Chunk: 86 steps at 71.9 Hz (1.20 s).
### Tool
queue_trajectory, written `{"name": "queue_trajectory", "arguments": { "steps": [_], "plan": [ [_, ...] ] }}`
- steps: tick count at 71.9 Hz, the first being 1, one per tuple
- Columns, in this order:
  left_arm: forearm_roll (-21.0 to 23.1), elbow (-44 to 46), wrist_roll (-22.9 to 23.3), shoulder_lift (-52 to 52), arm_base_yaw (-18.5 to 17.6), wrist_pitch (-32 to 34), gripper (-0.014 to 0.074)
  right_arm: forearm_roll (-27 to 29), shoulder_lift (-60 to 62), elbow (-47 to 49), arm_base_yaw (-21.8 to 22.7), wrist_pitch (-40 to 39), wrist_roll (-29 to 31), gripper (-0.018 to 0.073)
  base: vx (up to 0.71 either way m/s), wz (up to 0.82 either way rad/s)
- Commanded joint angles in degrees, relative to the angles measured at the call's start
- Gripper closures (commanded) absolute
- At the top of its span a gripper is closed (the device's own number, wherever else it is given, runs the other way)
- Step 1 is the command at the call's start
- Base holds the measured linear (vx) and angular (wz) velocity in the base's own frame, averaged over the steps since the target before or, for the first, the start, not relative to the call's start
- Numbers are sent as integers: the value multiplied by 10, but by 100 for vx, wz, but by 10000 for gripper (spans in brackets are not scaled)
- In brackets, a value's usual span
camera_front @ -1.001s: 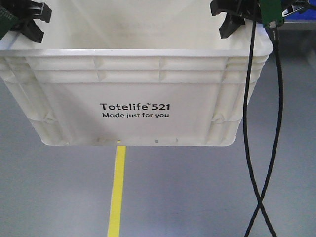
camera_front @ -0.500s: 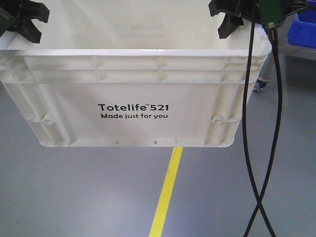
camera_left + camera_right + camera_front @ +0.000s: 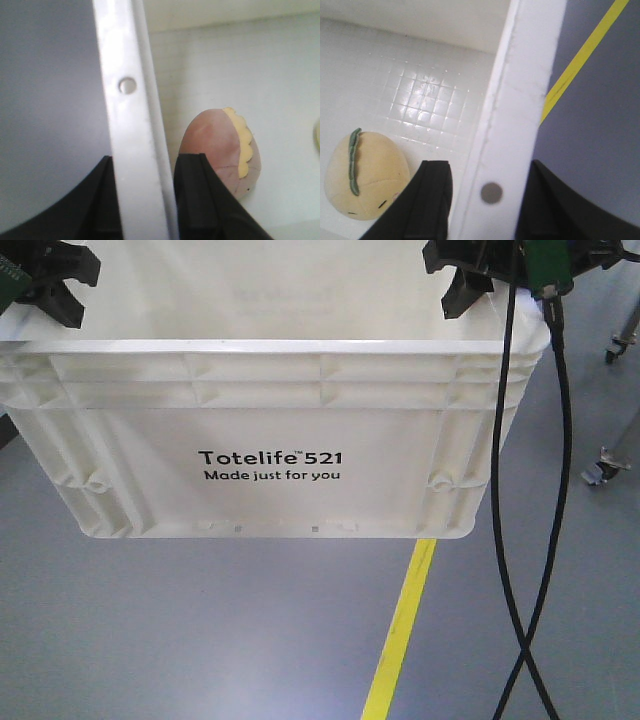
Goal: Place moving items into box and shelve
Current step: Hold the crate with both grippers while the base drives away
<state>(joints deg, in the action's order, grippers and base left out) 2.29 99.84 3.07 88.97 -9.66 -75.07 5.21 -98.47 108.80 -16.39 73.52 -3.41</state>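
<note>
1. State: the box [image 3: 270, 440] hangs clear of the floor [image 3: 150, 640], carried between both hands. No shelf is in view.
2. The left hand [image 3: 145, 170] is clenched on the left rim [image 3: 132, 125], one finger outside the wall and one inside. The right hand [image 3: 487, 172] grasps the right rim [image 3: 520, 100] the same way.
3. Risk, slip: only two narrow rim pinches carry the box, with nothing beneath it. Smooth plastic could slide out if either clamp eases or the arms spread. The wrist views show the rim clamped between the two fingers of each hand, but I cannot judge how deep the bite is.
4. Risk, tilt: uneven arm height would cant the box. The pink-brown soft toy [image 3: 215, 150] and the cream soft toy [image 3: 362, 175] lie loose on the bottom and would roll.
5. Risk, snag: the black cable [image 3: 560, 490] hangs just beside the right corner and may catch on shelving.
6. Risk, collision: a castered frame [image 3: 600, 468] stands near on the right, and a wide turn of the base could knock the box.
</note>
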Motion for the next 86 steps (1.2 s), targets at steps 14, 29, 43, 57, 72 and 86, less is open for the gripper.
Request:
{"name": "queue_trajectory", "arguments": {
  "steps": [14, 29, 43, 57, 72, 86],
  "plan": [
    [8, 21, -4, -33, -1, 60, 597, 9, 38, 23, 1, -17, 16, 562, 48, 10],
    [8, 21, -4, -33, -1, 60, 597, 9, 38, 23, 1, -17, 16, 562, 50, 6],
    [8, 21, -4, -33, -1, 60, 597, 9, 38, 23, 1, -16, 16, 562, 51, -3],
    [8, 21, -4, -33, -1, 60, 597, 9, 38, 23, 1, -16, 16, 562, 51, -8],
    [8, 21, -4, -33, -1, 60, 597, 9, 38, 23, 1, -16, 16, 562, 54, -14],
    [7, 21, -4, -33, -1, 60, 597, 9, 38, 23, 1, -16, 16, 562, 56, -19]
  ]
}}
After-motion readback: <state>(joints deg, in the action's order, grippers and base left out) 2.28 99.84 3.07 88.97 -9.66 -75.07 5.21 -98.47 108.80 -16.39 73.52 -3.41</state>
